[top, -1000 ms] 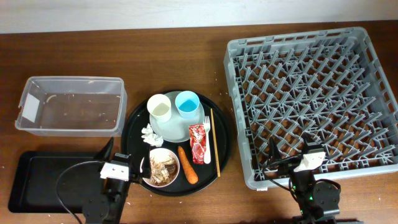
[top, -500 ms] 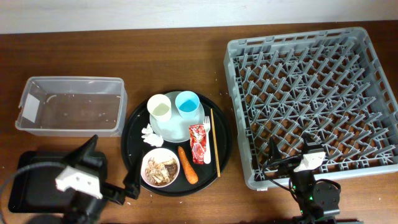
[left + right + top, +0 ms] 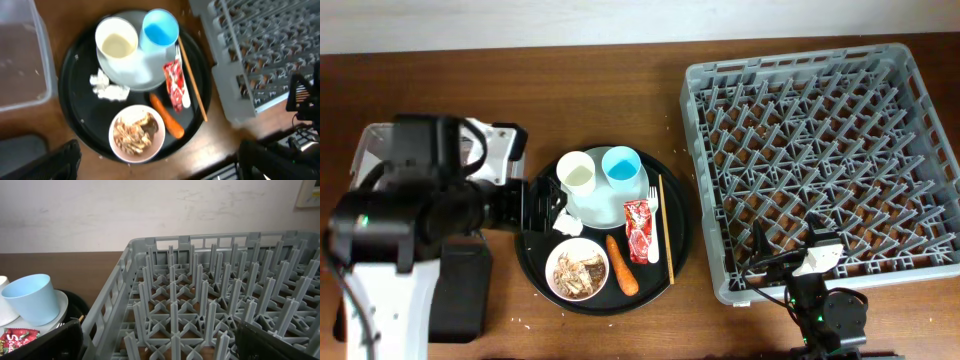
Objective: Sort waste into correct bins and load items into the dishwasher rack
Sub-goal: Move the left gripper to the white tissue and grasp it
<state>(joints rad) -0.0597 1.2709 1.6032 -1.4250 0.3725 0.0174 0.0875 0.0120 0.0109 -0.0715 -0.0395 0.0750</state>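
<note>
Two wide-spread, empty pincers: left pincer [image 3: 161, 159] above crumpled white tissue [image 3: 107, 89] and round bowl [image 3: 112, 145] of brownish scraps [image 3: 132, 137] (on glossy black tray [image 3: 80, 115]); right pincer [image 3: 160, 342] at edge of grey pegged plastic rack [image 3: 200, 295]

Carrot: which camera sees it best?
The left wrist view shows the carrot best: it looks big and whole, lying beside the bowl. The overhead view also shows all of it, but smaller. The right wrist view does not show it at all.

Likely a robotics lab: wooden table [image 3: 620, 100], plain white wall [image 3: 100, 210], cabled robot arm [image 3: 410, 215].
</note>
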